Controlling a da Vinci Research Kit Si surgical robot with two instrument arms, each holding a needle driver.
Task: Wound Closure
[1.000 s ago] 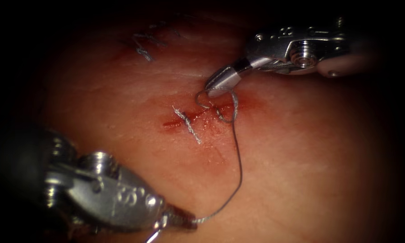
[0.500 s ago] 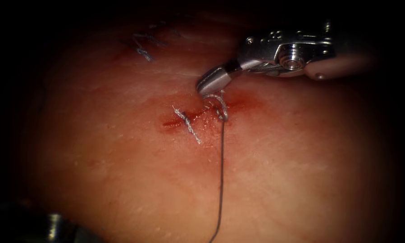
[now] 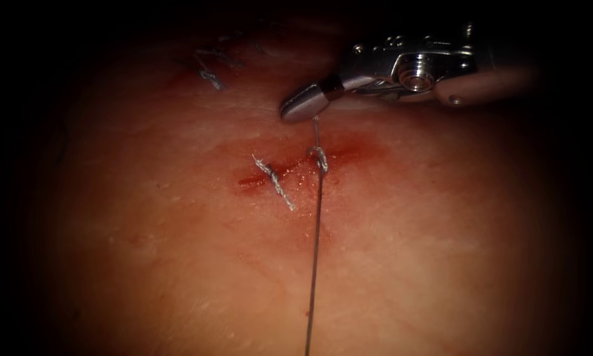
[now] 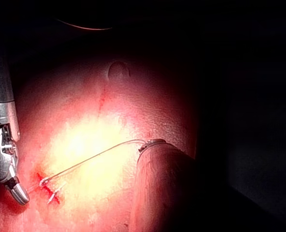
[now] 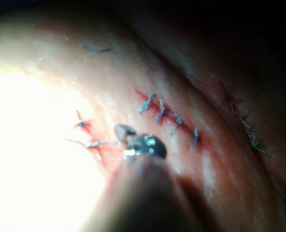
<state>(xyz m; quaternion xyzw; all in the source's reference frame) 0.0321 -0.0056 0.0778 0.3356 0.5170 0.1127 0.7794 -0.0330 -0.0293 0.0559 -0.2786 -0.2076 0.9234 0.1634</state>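
The tissue (image 3: 408, 217) has a short red cut (image 3: 289, 168). A small knot (image 3: 318, 155) of thread sits at the cut's right end. From it a short strand rises to my right tool (image 3: 289, 111), whose jaws are shut on that thread end just above the cut. The long thread (image 3: 312, 264) runs taut and straight down from the knot. In the left wrist view the same thread (image 4: 90, 162) ends at my left tool (image 4: 150, 145), which holds it far from the cut; the right tool (image 4: 17, 192) stands by the knot. The right tool (image 5: 126, 131) is also in its own wrist view.
A finished stitch (image 3: 274, 181) with frayed cut ends crosses the cut's left part. Older stitches (image 3: 210, 69) lie at the far upper left, and a row of them (image 5: 169, 118) shows in the right wrist view. Red fluid (image 3: 349, 148) stains the tissue around the cut.
The left tool drew the thread down and left, out of the endoscope view. The open loop at the cut shrank into a tight knot. The right tool rose and shifted left with the short end.
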